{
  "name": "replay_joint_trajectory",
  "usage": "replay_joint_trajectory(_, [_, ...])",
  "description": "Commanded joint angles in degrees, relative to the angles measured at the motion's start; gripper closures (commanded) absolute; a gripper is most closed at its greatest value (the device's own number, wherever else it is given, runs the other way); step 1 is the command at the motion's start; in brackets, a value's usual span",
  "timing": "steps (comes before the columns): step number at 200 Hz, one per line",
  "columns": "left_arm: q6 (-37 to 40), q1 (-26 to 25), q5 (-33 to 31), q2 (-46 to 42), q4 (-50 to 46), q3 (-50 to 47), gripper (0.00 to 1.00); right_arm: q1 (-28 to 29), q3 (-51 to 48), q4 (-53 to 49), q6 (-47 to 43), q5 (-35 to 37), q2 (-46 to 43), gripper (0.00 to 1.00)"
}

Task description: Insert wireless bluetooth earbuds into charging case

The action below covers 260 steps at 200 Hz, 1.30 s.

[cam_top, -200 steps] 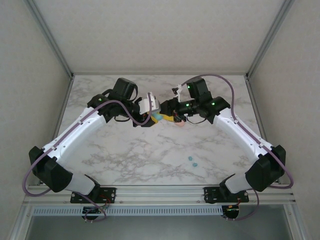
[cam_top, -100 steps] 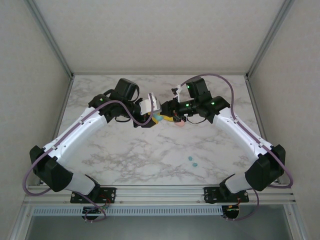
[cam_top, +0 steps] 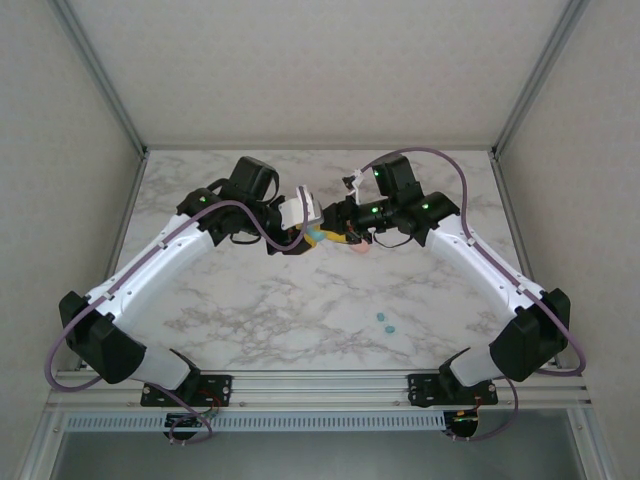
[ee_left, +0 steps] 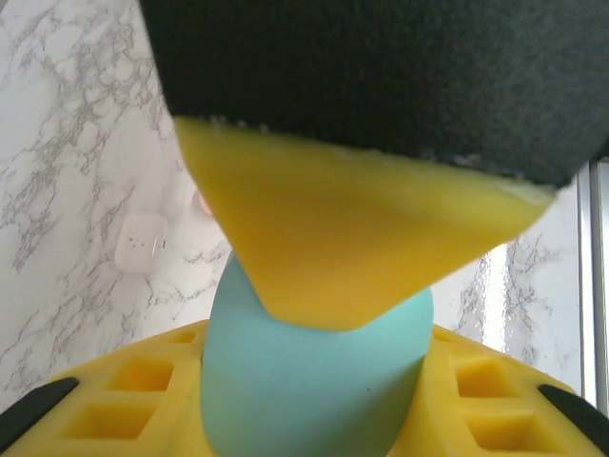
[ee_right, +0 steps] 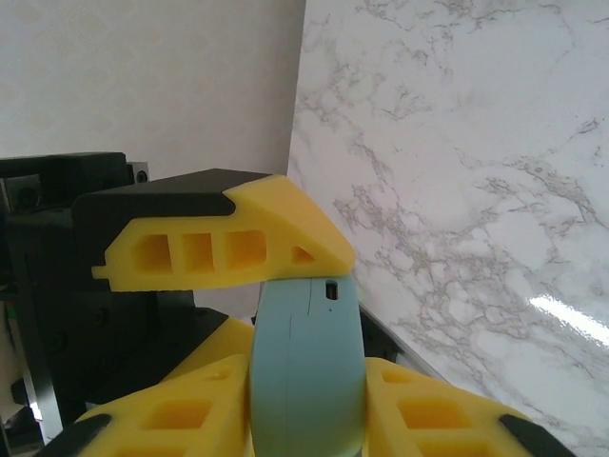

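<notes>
The two arms meet above the middle of the white marble desk (cam_top: 300,300). The left gripper (cam_top: 306,238) is closed partway on a rounded teal plastic charging case (ee_left: 314,390), with its yellow fingers (ee_left: 143,390) pressed against both sides. The right gripper (ee_right: 306,409) pinches the same case edge-on from the opposite side. Two tiny teal plastic earbuds (cam_top: 381,317) lie on the desk towards the front, well apart from both grippers.

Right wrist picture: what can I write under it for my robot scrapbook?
Teal case standing on edge between the right pincer's yellow fingers, another yellow finger resting on top, marble table behind.
</notes>
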Motion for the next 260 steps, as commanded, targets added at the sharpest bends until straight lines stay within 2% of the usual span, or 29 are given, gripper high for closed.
replay_joint_trajectory(1, [-1.57,-0.36,-1.19,0.29,2.52,1.62,0.55,0.46,0.84,-0.86,-0.1,-1.14,0.57,0.79])
replay_joint_trajectory(21, [-2.43,-0.06,-1.58,-1.37,5.63,-0.43,0.45,-0.36,-1.11,4.88,2.83,-3.4,-0.49,0.81])
replay_joint_trajectory(37, [-3.96,1.58,0.41,-4.04,9.41,-3.61,0.4,-1.82,-2.9,9.83,5.76,-6.4,-1.22,0.82])
replay_joint_trajectory(55, [-7.84,6.09,7.82,-8.25,17.03,-9.18,0.38,-4.31,-5.68,17.46,10.41,-10.9,-2.35,0.82])
replay_joint_trajectory(71, [-15.74,10.92,15.24,-12.38,28.7,-15.51,0.37,-6.59,-9.38,29.9,18.81,-15.37,-3.39,0.82])
replay_joint_trajectory(79, [-19.48,12.52,16.93,-14.04,34.48,-18.41,0.36,-7.43,-10.66,35.55,22.98,-17.02,-3.6,0.82])
replay_joint_trajectory(100, [-26.13,13.27,18.22,-15.98,44.82,-22.34,0.35,-8.18,-11.58,45.13,30.41,-18.49,-3.31,0.82])
replay_joint_trajectory(140, [-35.36,13.01,21.24,-13.52,56.73,-23.49,0.35,-8.15,-12.97,63.65,44.89,-18.35,-1.0,0.83])
replay_joint_trajectory(189, [-38.66,11.03,21.51,-10.02,63.42,-21.76,0.34,-7.54,-12.55,70.72,51.15,-18.75,1.36,0.82])
replay_joint_trajectory(260, [-39.04,9.31,23.49,-7.96,65.07,-19.52,0.4,-7.16,-13.41,75.93,54.95,-18.21,2.43,0.82])
